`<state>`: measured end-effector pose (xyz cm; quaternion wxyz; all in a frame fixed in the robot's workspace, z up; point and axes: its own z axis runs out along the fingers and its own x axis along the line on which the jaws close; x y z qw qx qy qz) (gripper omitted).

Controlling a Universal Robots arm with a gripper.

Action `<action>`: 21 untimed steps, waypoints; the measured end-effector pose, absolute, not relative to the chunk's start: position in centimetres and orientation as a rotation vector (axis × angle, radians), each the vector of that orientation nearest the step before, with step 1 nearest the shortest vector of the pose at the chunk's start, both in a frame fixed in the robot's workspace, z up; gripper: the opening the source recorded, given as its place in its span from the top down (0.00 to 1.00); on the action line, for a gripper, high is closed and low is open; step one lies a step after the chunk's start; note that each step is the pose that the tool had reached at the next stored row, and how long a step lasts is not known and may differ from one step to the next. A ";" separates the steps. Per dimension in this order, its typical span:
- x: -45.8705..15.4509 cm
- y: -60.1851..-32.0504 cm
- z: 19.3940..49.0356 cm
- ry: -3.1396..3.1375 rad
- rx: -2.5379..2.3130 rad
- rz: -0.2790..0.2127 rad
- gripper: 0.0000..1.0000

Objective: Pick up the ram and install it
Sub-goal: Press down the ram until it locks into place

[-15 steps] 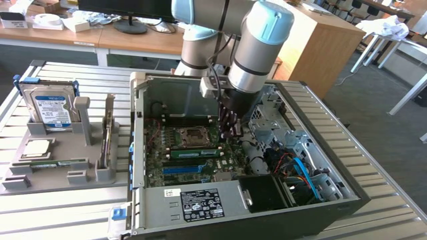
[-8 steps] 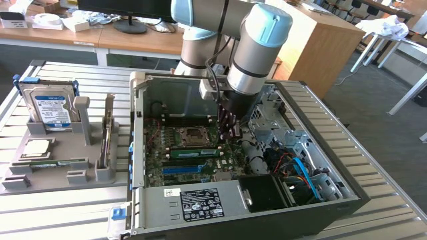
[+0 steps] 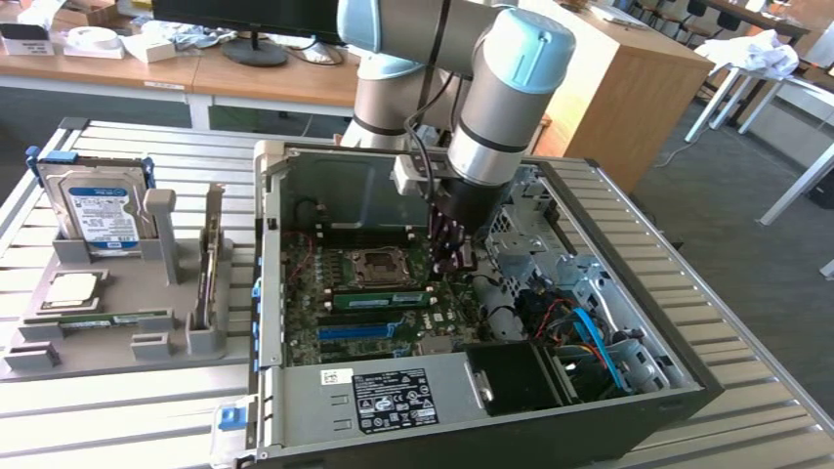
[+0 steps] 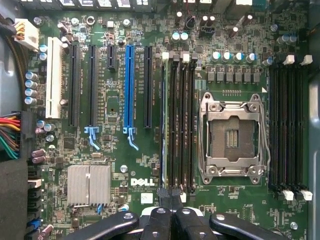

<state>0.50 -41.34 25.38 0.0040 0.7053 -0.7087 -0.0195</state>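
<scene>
Green and edge-on, the ram (image 3: 378, 295) seems to stand in a memory slot of the motherboard (image 4: 140, 165), in the row nearest the empty CPU socket (image 3: 374, 262), inside the open Dell computer case (image 3: 391, 396). In the wrist view it is no more than a thin pale line (image 4: 164, 125) along the outermost slot of that bank. The pincer (image 3: 450, 262) hangs at about one o'clock of the stick's end, its black fingertips (image 4: 166, 196) brought together with no gap. Whether they touch the stick's edge or hover just above it cannot be told. The likely trouble is a half-seated stick. Pressure at one end alone could tilt it in the slot and leave a latch undone, and a sideways slip could drive the tips into the neighbouring empty slots or towards the socket's bare contacts. The slot latches are hard to make out, and in the exterior view the arm's forearm (image 3: 502, 98) covers the board at twelve o'clock of the pincer. At nine o'clock of the case, a grey holder (image 3: 156, 347) on the slatted desk (image 3: 131, 410) carries the hard drive (image 3: 102, 210) and another green strip (image 3: 104, 319) too small to identify.
</scene>
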 end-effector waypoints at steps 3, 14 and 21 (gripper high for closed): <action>0.5 -41.3 25.4 -2.221 2.210 -0.061 0.90; 0.5 -41.3 24.4 -2.221 2.210 -0.061 0.90; 0.5 -41.3 23.8 -2.221 2.210 -0.061 0.90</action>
